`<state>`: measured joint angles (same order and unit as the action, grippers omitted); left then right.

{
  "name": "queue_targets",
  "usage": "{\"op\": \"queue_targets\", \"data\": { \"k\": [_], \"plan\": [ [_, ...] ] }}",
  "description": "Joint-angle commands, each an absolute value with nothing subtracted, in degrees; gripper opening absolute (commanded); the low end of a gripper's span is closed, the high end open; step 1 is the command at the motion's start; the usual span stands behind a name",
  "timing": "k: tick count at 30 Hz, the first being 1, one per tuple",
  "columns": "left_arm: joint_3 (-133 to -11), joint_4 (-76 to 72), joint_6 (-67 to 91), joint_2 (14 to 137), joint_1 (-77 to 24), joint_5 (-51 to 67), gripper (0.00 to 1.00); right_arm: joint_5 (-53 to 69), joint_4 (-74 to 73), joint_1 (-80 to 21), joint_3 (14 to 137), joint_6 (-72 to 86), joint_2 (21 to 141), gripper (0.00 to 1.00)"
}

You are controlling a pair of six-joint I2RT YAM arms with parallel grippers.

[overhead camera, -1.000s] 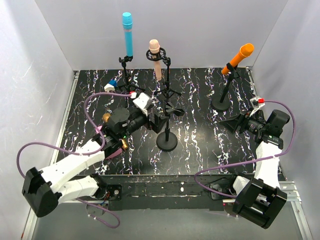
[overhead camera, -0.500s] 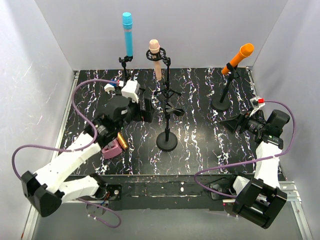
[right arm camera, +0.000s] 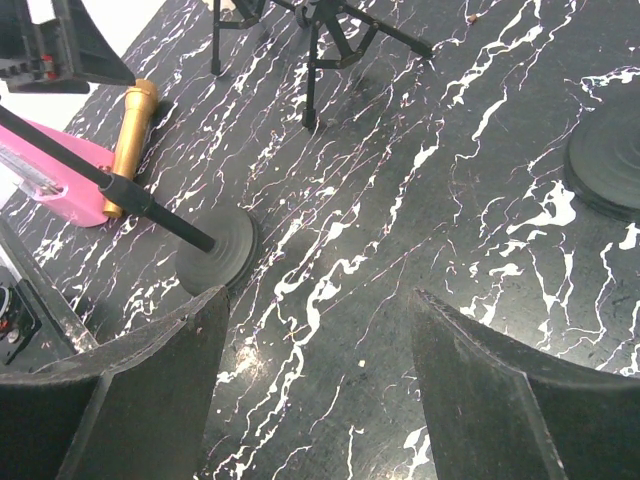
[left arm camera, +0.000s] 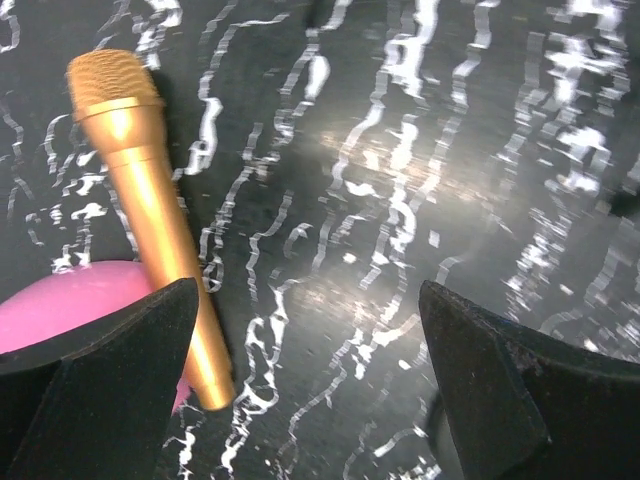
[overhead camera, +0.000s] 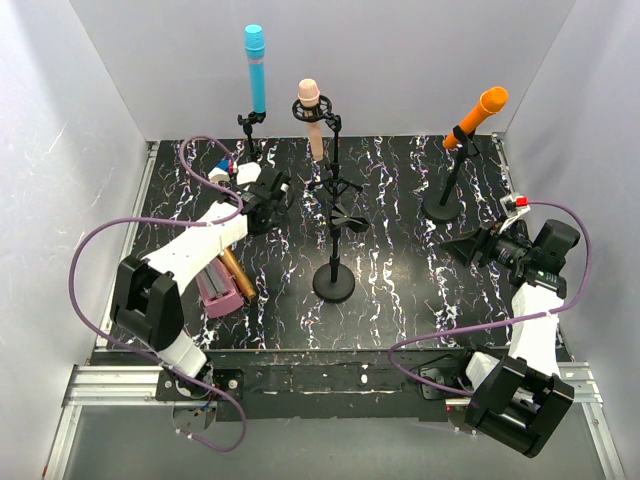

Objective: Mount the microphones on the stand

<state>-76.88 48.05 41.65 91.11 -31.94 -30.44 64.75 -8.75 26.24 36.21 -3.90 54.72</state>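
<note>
Left tool, spread wide and empty, hovers on its outstretched arm near the golden-brown microphone.

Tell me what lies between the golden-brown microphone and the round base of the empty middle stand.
Nothing but bare marbled table, seen in the top view between the golden-brown microphone and that stand base.
</note>
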Motion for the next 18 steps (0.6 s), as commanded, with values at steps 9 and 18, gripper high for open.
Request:
{"op": "queue_targets", "data": {
  "k": [9, 18],
  "plan": [
    [-69.27, 43.07, 48.69, 95.53, -19.79, -32.79, 0.89, 65.21, -8.52, 26.54, 37.09, -4.83, 53.88, 0.79],
    [-64.95, 39.99, 50.27, 98.52, -16.0, -31.29, 0.82, 65.3, -8.52, 26.54, 37.09, -4.75, 54.05, 0.79]
  ]
}}
